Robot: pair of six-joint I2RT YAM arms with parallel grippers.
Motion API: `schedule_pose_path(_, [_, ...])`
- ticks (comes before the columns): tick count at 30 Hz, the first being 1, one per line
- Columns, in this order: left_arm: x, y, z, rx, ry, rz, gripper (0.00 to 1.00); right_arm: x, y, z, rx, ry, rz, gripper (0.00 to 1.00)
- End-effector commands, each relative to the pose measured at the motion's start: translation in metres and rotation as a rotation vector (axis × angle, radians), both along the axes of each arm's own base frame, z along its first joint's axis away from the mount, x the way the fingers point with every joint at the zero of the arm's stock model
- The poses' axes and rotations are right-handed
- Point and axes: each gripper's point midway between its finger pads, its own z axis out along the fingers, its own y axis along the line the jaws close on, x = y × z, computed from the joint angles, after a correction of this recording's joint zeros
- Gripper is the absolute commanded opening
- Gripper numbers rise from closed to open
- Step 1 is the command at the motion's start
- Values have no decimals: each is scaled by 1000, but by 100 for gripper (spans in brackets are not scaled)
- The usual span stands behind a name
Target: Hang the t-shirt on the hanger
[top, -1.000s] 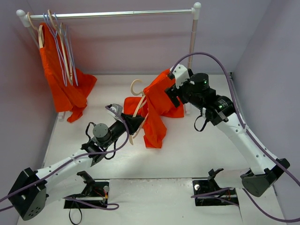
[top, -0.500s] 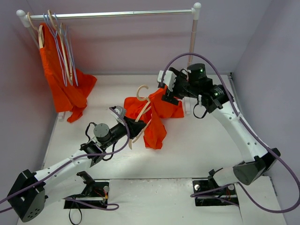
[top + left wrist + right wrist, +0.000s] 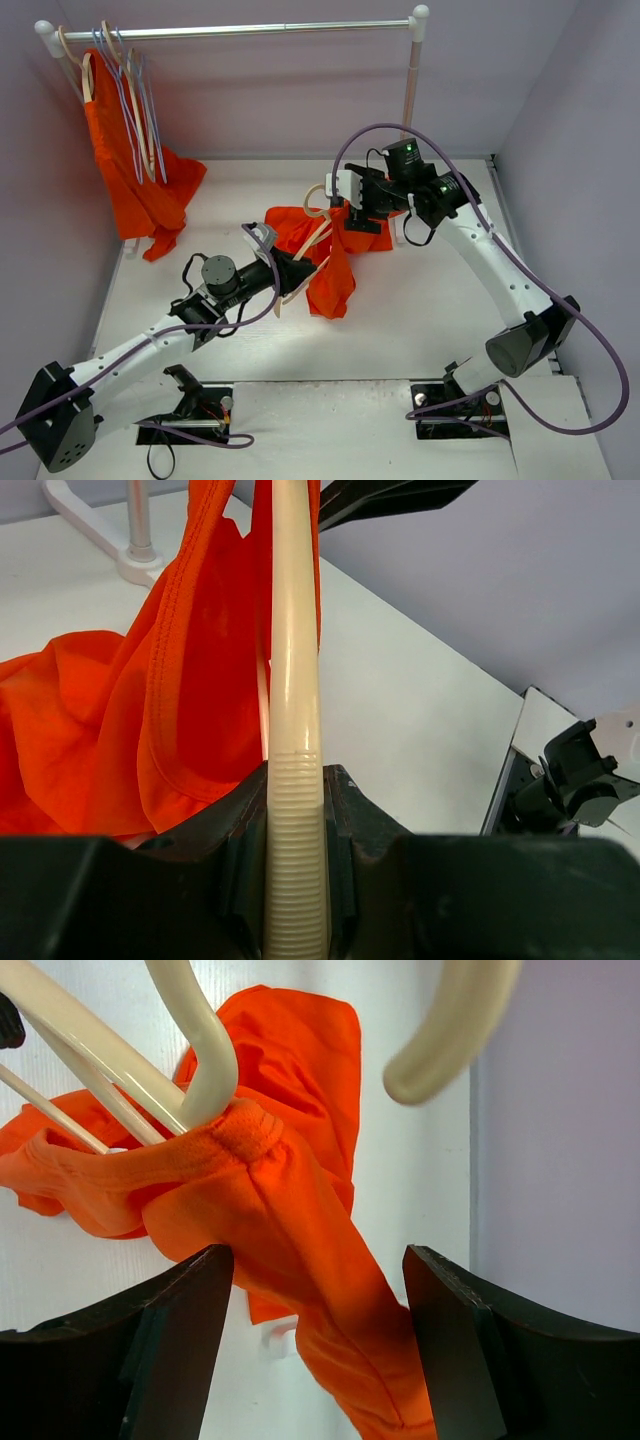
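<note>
The cream hanger (image 3: 300, 250) is tilted over the table, its hook (image 3: 318, 195) uppermost. My left gripper (image 3: 288, 272) is shut on the ribbed end of one hanger arm (image 3: 295, 680), seen close up in the left wrist view with the gripper (image 3: 297, 800) clamped on it. The orange-red t-shirt (image 3: 335, 275) is bunched over the hanger, its collar (image 3: 240, 1125) hooked at the hanger's neck, folds trailing to the table. My right gripper (image 3: 342, 198) hovers by the hook, open wide (image 3: 315, 1255), with shirt fabric (image 3: 300, 1220) below its fingers but not pinched.
A clothes rail (image 3: 230, 30) runs along the back wall; its right post (image 3: 408, 95) stands just behind the right arm. A second orange garment (image 3: 130, 185) and lilac wire hangers (image 3: 130, 90) hang at the rail's left end. Walls close in left and right.
My right gripper has swung left and down towards the hanger's hook. The shirt fabric that stood high beside it has sunk onto the hanger. The left gripper kept its grip, shifting slightly right.
</note>
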Motion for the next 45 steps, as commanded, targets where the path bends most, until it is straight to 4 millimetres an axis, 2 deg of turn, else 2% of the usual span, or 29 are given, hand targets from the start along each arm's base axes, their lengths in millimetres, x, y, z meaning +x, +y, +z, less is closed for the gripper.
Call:
schedule_pose_path(1, [-1,-5,61,-65,-174,-47,0,4,1,3,-6,-24,36,69])
schedule_pose_path(6, [-2,-7,59,-14,-193,-71,0,2,5,-2,0,-14,62,66])
schedule_pose_path(10, [1,-8,62,21,-211,-70,0,1,6,-5,-1,-7,64,57])
schedule_pose_path(11, [2,-8,61,30,-211,-70,0,1,6,-4,0,-11,65,52])
schedule_pose_path(12, [5,-8,58,45,-210,-65,0,1,5,-4,-1,-13,62,36])
schedule_pose_path(15, [11,-6,52,73,-206,-34,0,3,4,3,14,-50,54,15])
schedule_pose_path(17, [16,-3,49,88,-199,-6,0,1,3,3,15,-55,50,7])
schedule_pose_path(18, [19,-3,47,99,-200,6,0,0,2,5,16,-62,50,0])
schedule_pose_path(21, [28,2,44,131,-189,50,3,-2,-1,8,19,-77,44,0])
schedule_pose_path(22, [31,4,41,145,-181,64,9,-1,-3,8,16,-85,34,0])
schedule_pose_path(24, [36,7,46,157,-194,91,28,-3,-5,7,14,-89,28,0])
schedule_pose_path(25, [37,9,45,174,-193,101,42,-3,-5,6,13,-89,27,0])
schedule_pose_path(28, [49,19,52,204,-207,169,56,-5,-6,3,14,-87,25,0])
schedule_pose_path(31, [63,34,62,212,-217,254,62,-5,-8,-1,17,-82,18,0])
schedule_pose_path(37, [90,77,87,152,-183,459,65,0,-18,-4,31,-82,-22,0])
schedule_pose_path(40, [90,90,99,118,-178,521,65,2,-20,-9,31,-70,-40,0])
schedule_pose_path(41, [88,94,110,95,-187,539,65,3,-21,-10,31,-66,-51,0])
schedule_pose_path(43, [88,107,117,86,-178,605,66,5,-24,-12,30,-65,-65,0])
schedule_pose_path(44, [85,112,128,66,-196,620,66,5,-25,-13,33,-59,-75,0])
schedule_pose_path(45, [83,114,132,72,-207,625,69,6,-25,-13,38,-62,-75,0])
